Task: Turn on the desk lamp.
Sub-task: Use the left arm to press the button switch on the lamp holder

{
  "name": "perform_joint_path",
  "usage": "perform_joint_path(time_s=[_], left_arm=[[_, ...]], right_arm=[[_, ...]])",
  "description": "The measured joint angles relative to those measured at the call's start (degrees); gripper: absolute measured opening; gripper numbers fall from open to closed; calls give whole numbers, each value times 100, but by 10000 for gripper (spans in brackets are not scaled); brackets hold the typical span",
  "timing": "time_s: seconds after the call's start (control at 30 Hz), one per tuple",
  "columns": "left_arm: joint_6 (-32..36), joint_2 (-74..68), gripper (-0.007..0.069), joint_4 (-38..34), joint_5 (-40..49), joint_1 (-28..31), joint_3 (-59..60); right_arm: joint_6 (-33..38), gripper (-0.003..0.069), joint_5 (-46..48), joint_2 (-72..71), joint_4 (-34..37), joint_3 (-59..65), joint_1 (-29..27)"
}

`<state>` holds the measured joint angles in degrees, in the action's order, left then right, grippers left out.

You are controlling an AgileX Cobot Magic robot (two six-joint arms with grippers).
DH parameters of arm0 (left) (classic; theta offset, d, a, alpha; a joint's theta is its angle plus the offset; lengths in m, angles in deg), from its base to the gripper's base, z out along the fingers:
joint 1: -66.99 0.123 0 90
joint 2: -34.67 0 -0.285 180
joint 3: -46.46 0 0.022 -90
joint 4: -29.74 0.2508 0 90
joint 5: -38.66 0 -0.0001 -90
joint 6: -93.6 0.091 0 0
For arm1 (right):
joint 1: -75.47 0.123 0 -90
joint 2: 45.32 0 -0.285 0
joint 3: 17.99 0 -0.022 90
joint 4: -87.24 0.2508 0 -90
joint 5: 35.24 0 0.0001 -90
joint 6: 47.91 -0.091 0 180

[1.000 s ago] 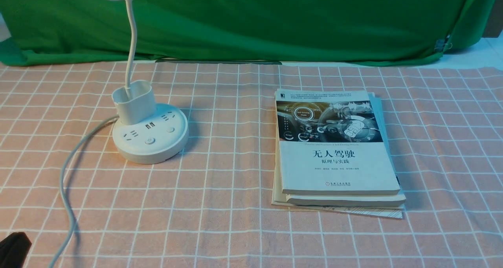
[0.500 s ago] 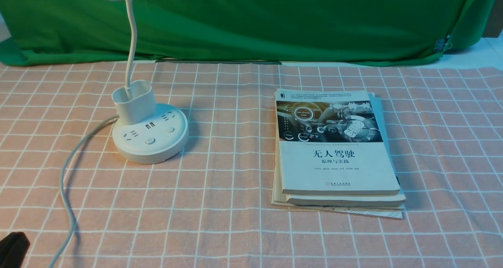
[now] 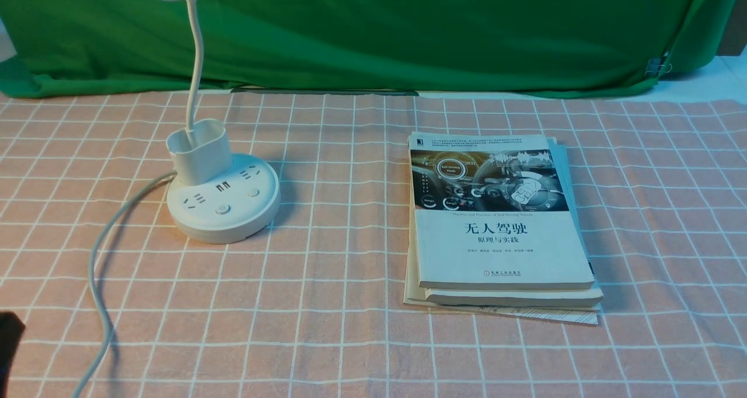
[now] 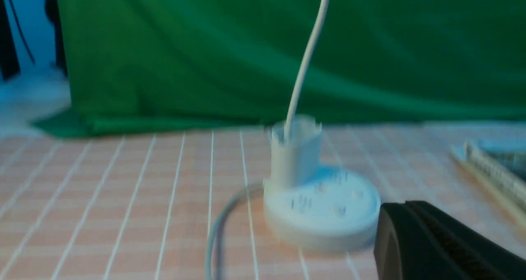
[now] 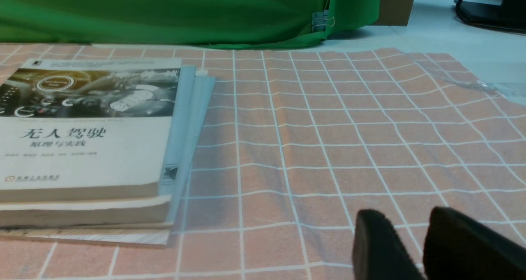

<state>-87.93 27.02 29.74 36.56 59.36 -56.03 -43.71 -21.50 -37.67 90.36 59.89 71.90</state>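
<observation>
Front view places the white plastic desk lamp [image 3: 222,202] on the bench at about 9 o'clock from the middle, standing upright on its round disc base. The base top carries socket slots, a pair of USB ports and two small round buttons [image 3: 221,209] toward its 6 o'clock rim. An oval cup rises from the base at 11 o'clock, and the thin gooseneck climbs out of it. The rounded head is cut off by the picture's top edge, so whether it is lit cannot be judged. A pale grey cable [image 3: 96,269] leaves the base at 9 o'clock, curves over the cloth and runs out of the picture at 7 o'clock.

At 3 o'clock from the lamp, well apart from it, lies a stack of paperback books [image 3: 502,229], the top cover white with a dashboard photograph and Chinese lettering; the lower books show only as edges. Everything rests on a pink cloth with a white grid [image 3: 327,339], and a green fabric backdrop [image 3: 408,30] hangs at 12 o'clock.

The left gripper [image 3: 8,351] is only a black sliver at the 8 o'clock edge, away from the lamp. The left wrist view is blurred and shows one dark finger [image 4: 431,239] near the base, but the gripper is clenched on nothing. In the right wrist view the right gripper [image 5: 411,218] sits low over bare cloth at 3 o'clock from the books, its two dark fingers partly open and grasping nothing.
</observation>
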Motion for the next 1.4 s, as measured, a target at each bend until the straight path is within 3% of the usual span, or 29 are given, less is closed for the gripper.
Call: perform_joint_path(time_s=[0.13, 0.2, 0.47, 0.57, 0.7, 0.8, 0.9, 0.93, 1.07, 1.2, 1.27, 1.4], left_arm=[[6, 0, 2, 31, -1285, 0, 0], [48, 0, 2, 113, -2391, 0, 0], [15, 0, 2, 296, -4411, 0, 0], [-153, 16, 2, 237, -4661, 0, -268], [-312, -75, 2, 223, -3420, 0, -1414], [-314, -639, 2, 205, -1865, 0, -2568], [-261, -1480, 2, 191, -632, 0, -3044], [-417, -2323, 2, 0, 164, 0, -3113], [-863, -3644, 2, -775, 817, 0, -3101], [-975, -5156, 2, -2103, 980, 0, -3133], [-653, -5880, 2, -2817, 1298, 0, -3289], [1096, -7313, 2, -3842, 2742, 0, -4159]], right_arm=[[0, 241, 0, 0, 0, 0, 0], [0, 241, 0, 0, 0, 0, 0], [0, 241, 0, 0, 0, 0, 0], [0, 241, 0, 0, 0, 0, 0], [0, 241, 0, 0, 0, 0, 0], [0, 241, 0, 0, 0, 0, 0], [0, 241, 0, 0, 0, 0, 0], [0, 241, 0, 0, 0, 0, 0], [0, 241, 0, 0, 0, 0, 0], [0, 241, 0, 0, 0, 0, 0], [0, 241, 0, 0, 0, 0, 0], [0, 241, 0, 0, 0, 0, 0]])
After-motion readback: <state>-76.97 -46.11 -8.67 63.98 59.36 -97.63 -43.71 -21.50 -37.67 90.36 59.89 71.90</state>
